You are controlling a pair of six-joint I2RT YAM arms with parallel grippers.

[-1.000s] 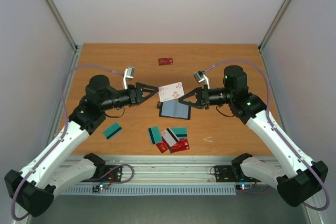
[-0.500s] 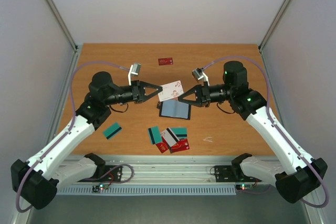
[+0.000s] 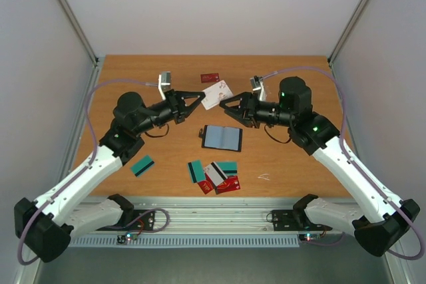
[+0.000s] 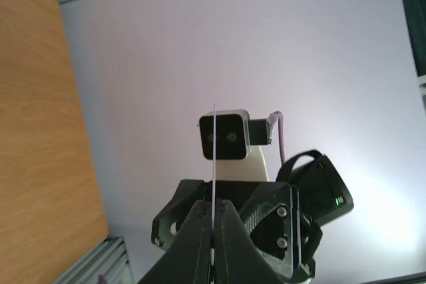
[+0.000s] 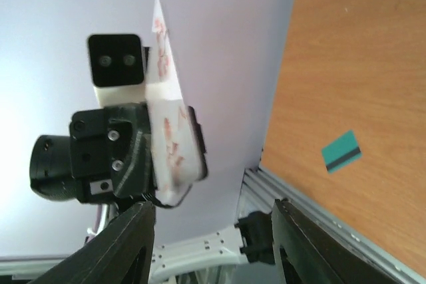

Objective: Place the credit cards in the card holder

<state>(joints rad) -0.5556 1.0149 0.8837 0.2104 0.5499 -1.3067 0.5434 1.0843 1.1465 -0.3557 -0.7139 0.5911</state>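
My left gripper (image 3: 198,98) is shut on a white credit card with red marks (image 3: 217,94), held in the air above the table's back middle. In the left wrist view that card (image 4: 214,157) shows edge-on between the closed fingers (image 4: 200,231). My right gripper (image 3: 226,106) stands open just right of the card, apart from it; its wrist view shows the card (image 5: 170,131) ahead of the spread fingers (image 5: 130,244). The black card holder (image 3: 222,138) lies open on the table below, pale side up. More credit cards (image 3: 216,175) lie in a small pile near the front.
A red card (image 3: 210,78) lies at the back of the wooden table (image 3: 293,84). A teal card with a dark stripe (image 3: 142,165) lies at front left, also visible as the teal card (image 5: 341,151) in the right wrist view. A small pale scrap (image 3: 264,177) lies at front right.
The white card passed from my right gripper to my left. The left shut on it, the right opened and drew off, and both arms rose toward the back.
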